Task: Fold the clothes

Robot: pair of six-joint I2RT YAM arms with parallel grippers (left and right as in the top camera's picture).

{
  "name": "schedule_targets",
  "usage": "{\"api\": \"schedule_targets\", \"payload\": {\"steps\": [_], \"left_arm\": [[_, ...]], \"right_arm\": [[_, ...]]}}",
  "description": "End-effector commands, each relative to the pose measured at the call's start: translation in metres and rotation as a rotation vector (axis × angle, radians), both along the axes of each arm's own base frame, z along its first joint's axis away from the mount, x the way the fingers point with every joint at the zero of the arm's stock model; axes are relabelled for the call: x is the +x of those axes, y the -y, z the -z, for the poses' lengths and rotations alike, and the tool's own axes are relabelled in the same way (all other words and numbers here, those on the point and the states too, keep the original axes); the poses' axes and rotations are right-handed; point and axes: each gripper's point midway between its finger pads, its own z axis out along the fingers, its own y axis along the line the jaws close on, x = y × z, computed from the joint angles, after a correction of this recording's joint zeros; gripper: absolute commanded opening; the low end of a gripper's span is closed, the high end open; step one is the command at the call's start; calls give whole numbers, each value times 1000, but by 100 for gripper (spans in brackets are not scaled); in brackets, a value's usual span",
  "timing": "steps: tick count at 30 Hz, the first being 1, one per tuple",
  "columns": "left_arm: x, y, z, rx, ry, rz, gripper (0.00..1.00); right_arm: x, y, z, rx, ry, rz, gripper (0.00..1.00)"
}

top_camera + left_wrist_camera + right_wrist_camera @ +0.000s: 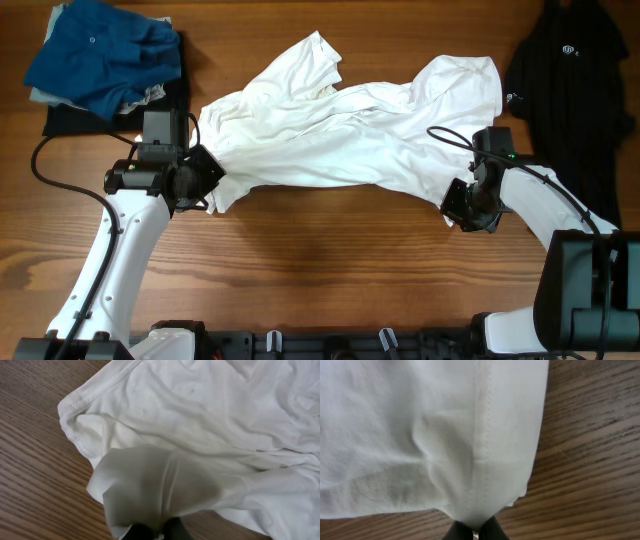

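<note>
Left hand, right hand pinch crumpled white T-shirt, probably hem.

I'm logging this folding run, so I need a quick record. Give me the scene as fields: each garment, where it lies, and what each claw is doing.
surface: wooden table
white T-shirt: crumpled across the middle, not folded
left claw: shut on bunched cloth at the T-shirt's left end
right claw: shut on a seamed edge at the T-shirt's right end
blue shirt: heaped at the far left, on a black cloth
black shirt: far right, apart from both claws
</note>
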Motion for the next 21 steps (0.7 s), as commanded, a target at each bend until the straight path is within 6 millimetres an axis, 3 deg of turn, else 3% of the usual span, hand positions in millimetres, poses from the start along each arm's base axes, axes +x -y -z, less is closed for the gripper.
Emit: {"api": "schedule_targets", "payload": {"steps": [1, 2, 4, 6, 8, 10, 14, 18, 21], "left_arm": [[5, -3, -20, 9, 52, 7, 4], [7, 1, -33, -5, 71, 22, 4], [8, 3, -82, 13, 152, 93, 4], [5, 2, -121, 37, 243, 131, 4], [0, 0, -138, 45, 288, 130, 4], [-5, -2, -147, 66, 316, 137, 4], [-11, -2, -148, 64, 308, 140, 4], [-24, 7, -139, 14, 249, 169, 4], [-47, 12, -127, -24, 148, 186, 4]], "right_arm": [[30, -3, -31, 40, 62, -1, 4], [46, 2, -53, 43, 112, -6, 4], [76, 22, -111, 34, 228, 4, 4], [86, 41, -157, 25, 314, -11, 4], [86, 56, -178, 10, 350, 7, 4], [79, 74, -190, -2, 379, 43, 4], [68, 87, -198, 28, 406, 37, 4], [63, 84, -200, 46, 402, 20, 4], [54, 80, -198, 62, 367, 23, 4]]}}
